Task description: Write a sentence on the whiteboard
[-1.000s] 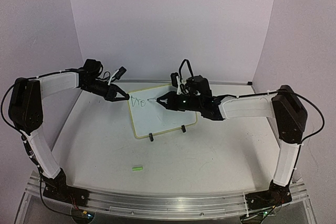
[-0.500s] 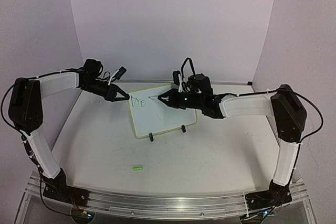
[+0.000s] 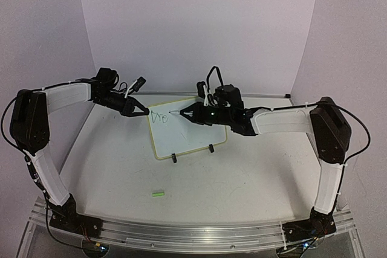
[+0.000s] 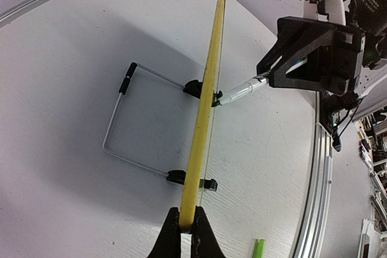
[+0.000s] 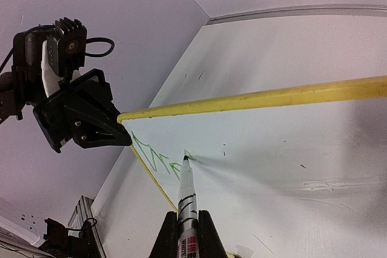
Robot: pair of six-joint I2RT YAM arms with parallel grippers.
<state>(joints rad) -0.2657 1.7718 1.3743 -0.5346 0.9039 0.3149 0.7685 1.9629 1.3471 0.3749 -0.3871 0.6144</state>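
Left of centre in the top view, your left gripper point(image 3: 144, 112) pinches the upper-left frame corner of the whiteboard point(image 3: 187, 140). The sentence point(image 3: 159, 117) is a green scrawl, perhaps "tre". Your right gripper point(image 3: 193, 113) clamps the marker point(image 3: 178, 113), tip on the board; its red barrel print is unreadable.

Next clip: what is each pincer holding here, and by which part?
The left pincer grips the whiteboard by a top corner of its yellow frame. The right pincer grips a marker by its barrel, tip touching the board beside the green writing.
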